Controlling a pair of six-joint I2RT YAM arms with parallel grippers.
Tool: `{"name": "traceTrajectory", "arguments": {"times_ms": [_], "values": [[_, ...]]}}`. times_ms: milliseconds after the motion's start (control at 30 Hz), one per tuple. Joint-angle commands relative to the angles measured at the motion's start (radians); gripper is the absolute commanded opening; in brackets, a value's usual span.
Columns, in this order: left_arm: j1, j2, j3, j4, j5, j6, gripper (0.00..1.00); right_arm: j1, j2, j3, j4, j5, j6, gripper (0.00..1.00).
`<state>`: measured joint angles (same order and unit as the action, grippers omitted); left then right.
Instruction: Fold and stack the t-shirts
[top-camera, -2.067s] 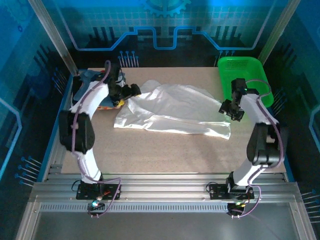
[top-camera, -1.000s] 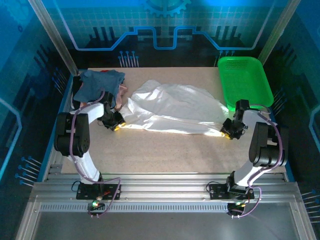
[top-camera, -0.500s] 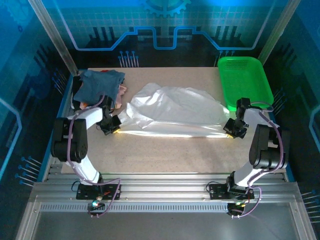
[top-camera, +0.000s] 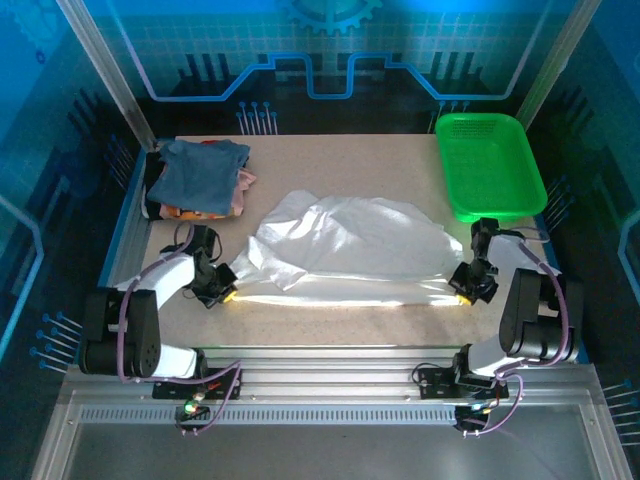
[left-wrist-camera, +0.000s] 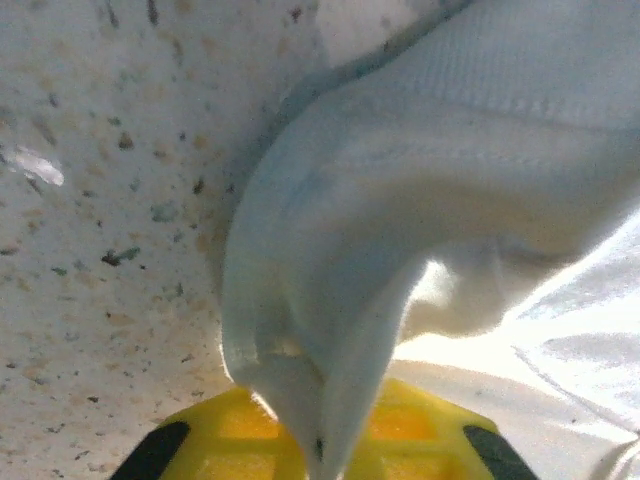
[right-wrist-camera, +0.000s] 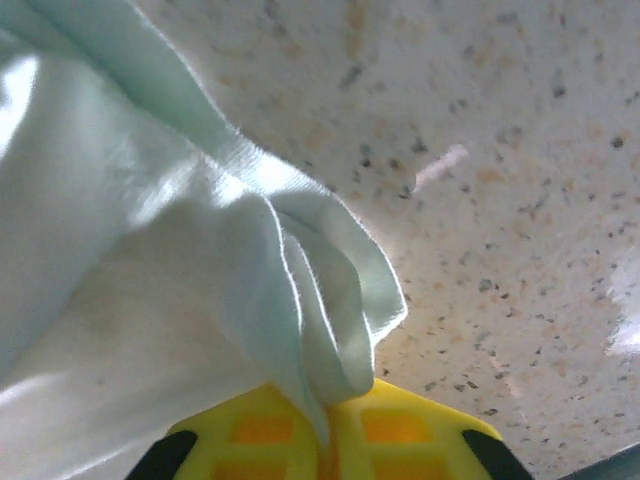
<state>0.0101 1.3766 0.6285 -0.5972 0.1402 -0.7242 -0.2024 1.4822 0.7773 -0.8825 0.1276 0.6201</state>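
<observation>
Since the view one second earlier, both of my grippers had travelled toward the near edge of the desk (top-camera: 340, 325), and the white t-shirt (top-camera: 350, 245) had come with them, away from the far edge.

1. Desk: speckled beige surface, seen also beneath each wrist camera (left-wrist-camera: 100, 200) (right-wrist-camera: 500, 150).

2. White t-shirt: it lay across the middle of the desk, crumpled on its far side. Its near hem was drawn into a nearly straight line, parallel to the near edge, between my two grippers.

3. Green basket (top-camera: 490, 165): it sat at the far right corner, apart from the shirt.

4. Folded stack: it sat at the far left corner, in the same place as before. The slate-blue shirt (top-camera: 200, 170) lay on top. A pink shirt (top-camera: 245, 180) showed at its right side and an orange shirt (top-camera: 178, 212) at its near side.

5. Left gripper (top-camera: 225, 293): it was low over the desk at the left end of the hem. In the left wrist view its yellow fingers (left-wrist-camera: 240, 440) were clamped on a bunched fold of the white cloth (left-wrist-camera: 450, 150).

6. Right gripper (top-camera: 463, 292): it was low at the right end of the hem, near the right edge. In the right wrist view the fingers (right-wrist-camera: 400, 430) were pressed together on a folded corner of the same shirt (right-wrist-camera: 130, 250).
</observation>
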Motion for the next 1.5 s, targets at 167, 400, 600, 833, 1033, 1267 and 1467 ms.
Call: {"name": "traceTrajectory", "arguments": {"times_ms": [167,400,600,833,1033,1267,1467], "values": [[-0.078,-0.174,0.128,-0.287,-0.034,-0.046,0.53,0.031,-0.164,0.09,-0.126,-0.007,0.004,0.52],[-0.183,-0.229,0.258,-0.344,0.019,-0.089,0.63,0.2,-0.314,0.13,-0.146,-0.184,-0.055,0.77],[-0.315,-0.04,0.228,-0.083,0.216,-0.204,0.62,0.337,-0.317,0.108,-0.004,-0.302,-0.119,0.88],[-0.362,0.126,0.189,0.112,0.313,-0.302,0.52,0.445,-0.279,0.129,0.059,-0.31,-0.184,0.93],[-0.377,0.188,0.165,0.173,0.332,-0.33,0.46,0.456,-0.241,0.121,0.099,-0.327,-0.186,0.94],[-0.391,0.242,0.176,0.174,0.316,-0.332,0.41,0.465,-0.204,0.108,0.127,-0.325,-0.198,0.94],[-0.392,0.264,0.218,0.165,0.289,-0.326,0.22,0.466,-0.18,0.072,0.166,-0.349,-0.191,0.94]]}}
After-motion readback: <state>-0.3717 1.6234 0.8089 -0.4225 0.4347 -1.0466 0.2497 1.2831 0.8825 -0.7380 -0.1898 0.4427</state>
